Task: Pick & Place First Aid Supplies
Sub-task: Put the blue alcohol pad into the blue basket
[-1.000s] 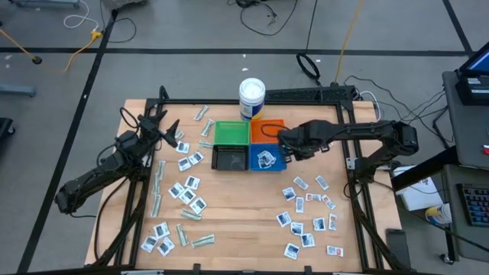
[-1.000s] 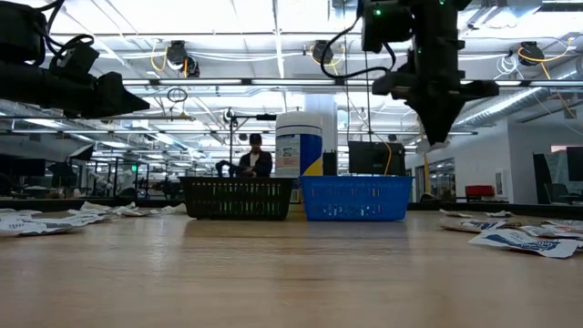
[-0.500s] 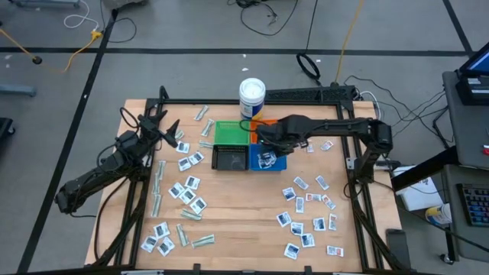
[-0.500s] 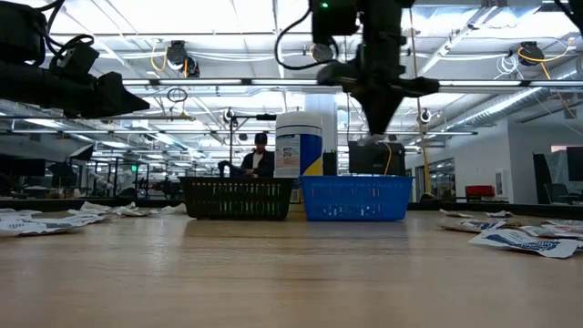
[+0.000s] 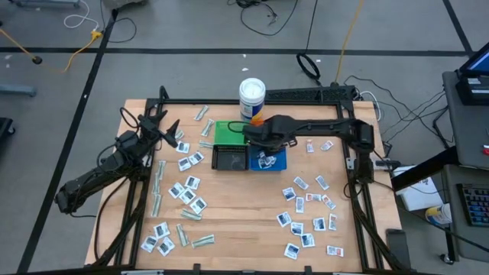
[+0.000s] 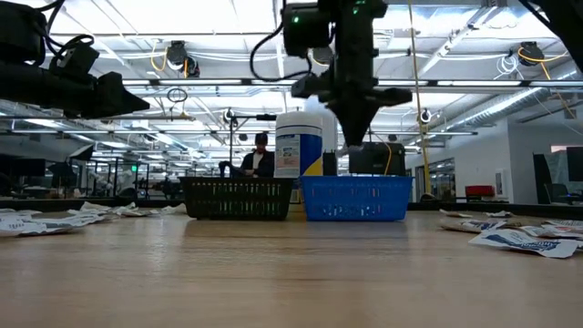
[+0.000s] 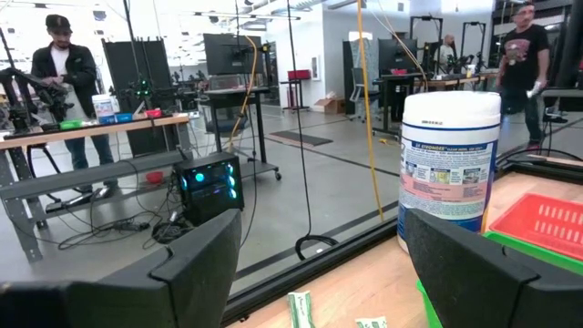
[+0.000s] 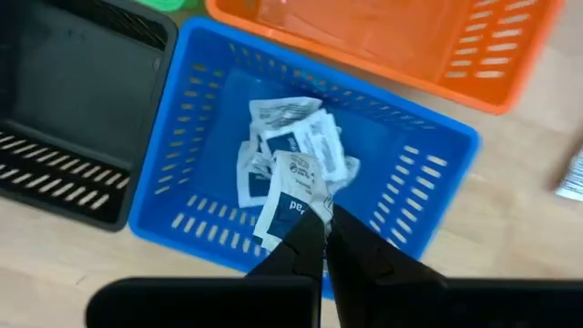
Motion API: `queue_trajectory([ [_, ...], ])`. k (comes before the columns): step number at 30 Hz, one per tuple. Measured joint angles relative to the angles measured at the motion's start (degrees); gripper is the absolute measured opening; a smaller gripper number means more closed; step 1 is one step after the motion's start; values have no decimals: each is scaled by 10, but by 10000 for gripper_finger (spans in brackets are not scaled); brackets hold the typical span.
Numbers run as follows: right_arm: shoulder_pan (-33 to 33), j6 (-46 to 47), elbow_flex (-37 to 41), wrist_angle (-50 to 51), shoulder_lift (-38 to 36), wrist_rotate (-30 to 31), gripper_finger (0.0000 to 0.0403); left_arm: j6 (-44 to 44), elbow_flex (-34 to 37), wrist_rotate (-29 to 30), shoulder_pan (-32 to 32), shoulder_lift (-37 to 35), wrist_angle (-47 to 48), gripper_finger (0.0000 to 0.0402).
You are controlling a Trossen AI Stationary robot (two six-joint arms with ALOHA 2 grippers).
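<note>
My right gripper [image 5: 254,140] [image 8: 324,239] points down over the blue bin [image 8: 437,182] [image 5: 276,160], shut on a white sachet with blue print [image 8: 288,196]. A small heap of white sachets [image 8: 305,146] lies in that bin. More first aid supplies lie flat on the table: white sachets and pale-green strips at the left [image 5: 187,191], white sachets at the right [image 5: 309,206]. My left gripper [image 5: 164,130] [image 7: 319,273] waits open and level above the table's far left, holding nothing. My right gripper pinches the white sachet by one end [image 8: 299,217] between its two fingertips, coming from above and pointing down. The sachet sticks out beside the fingertips, lifted clear above the heap in the blue bin.
Four square bins stand together at the table's far middle: green [image 5: 229,132], orange [image 8: 392,36], black [image 5: 229,159] [image 8: 73,118] and blue. A white tub with a blue label [image 5: 251,95] [image 7: 451,164] stands behind them. People are in the room beyond the table.
My right gripper, staying shut and pointing down, has travelled toward the table's left at about the same height, from beside the orange bin's right side to above the bins. The left arm has kept still.
</note>
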State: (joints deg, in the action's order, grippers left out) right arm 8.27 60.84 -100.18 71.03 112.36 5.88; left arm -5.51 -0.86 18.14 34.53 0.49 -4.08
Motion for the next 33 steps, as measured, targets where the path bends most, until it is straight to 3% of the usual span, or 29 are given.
queue_trajectory([
  [11, -1, -22, 44, -41, 39, -31, 1, 0, 0, 0, 0, 0, 0, 308],
  [19, -1, -34, 59, -61, 38, -15, 29, 0, 0, 0, 0, 0, 0, 308],
  [33, 0, -31, 59, -61, -4, -14, 190, 0, 0, 0, 0, 0, 0, 308],
])
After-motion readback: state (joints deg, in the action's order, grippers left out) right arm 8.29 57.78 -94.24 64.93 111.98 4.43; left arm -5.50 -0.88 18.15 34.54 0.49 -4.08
